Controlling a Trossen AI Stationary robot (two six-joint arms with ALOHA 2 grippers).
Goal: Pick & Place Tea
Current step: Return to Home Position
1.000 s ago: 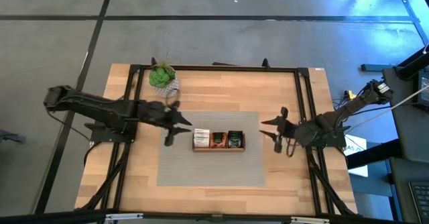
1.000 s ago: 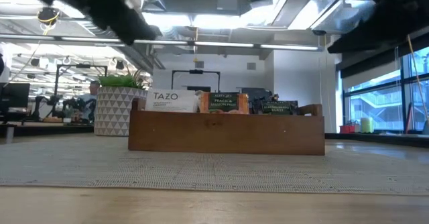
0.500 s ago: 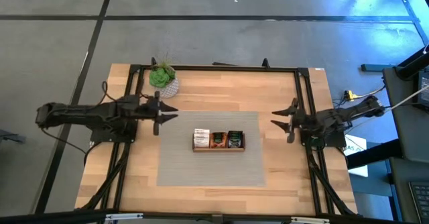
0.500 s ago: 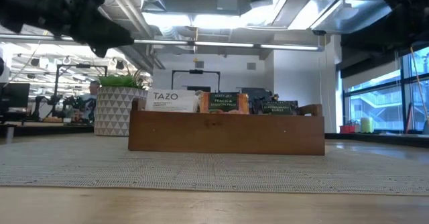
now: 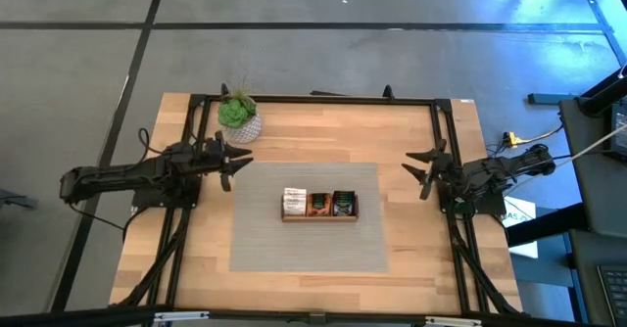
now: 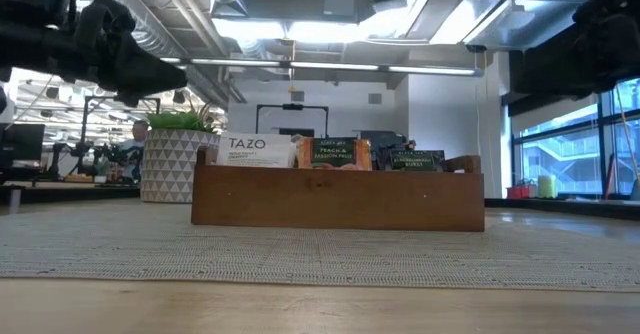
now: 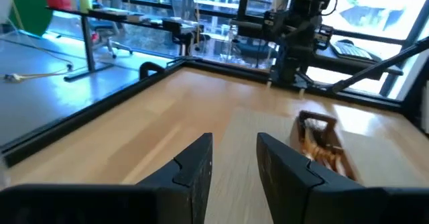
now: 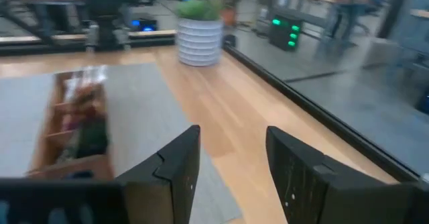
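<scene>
The tea (image 5: 318, 204) is sitting inside the wooden tray (image 5: 319, 217), sorted by colour into its three compartments. The white sachets (image 5: 294, 202) are filling the tray's left compartment, the orange ones (image 5: 318, 205) the middle, and the dark ones (image 5: 343, 204) the right. In the low view the sachets are standing on edge and showing above the tray's front wall (image 6: 337, 202): a white one marked TAZO (image 6: 256, 150), then an orange one (image 6: 333, 154), then a dark one (image 6: 417, 160). No sachet is lying outside the tray.

The tray is resting on a grey mat (image 5: 304, 244), with mat showing on every side of it. Behind and to the left of the tray, off the mat, a small green plant (image 5: 238, 115) in a white pot is standing on the wooden table (image 5: 411, 258).

The left gripper (image 5: 235, 166) is hovering well to the left of the tray, between it and the plant, pointing toward the tray. Its jaws are standing spread and holding nothing; its wrist view is showing bare table between the two fingers (image 7: 194, 167).

The right gripper (image 5: 416, 173) is hovering well to the right of the tray, also facing it. Its jaws are likewise spread and empty, with wood and mat showing between its fingers (image 8: 171, 167).
</scene>
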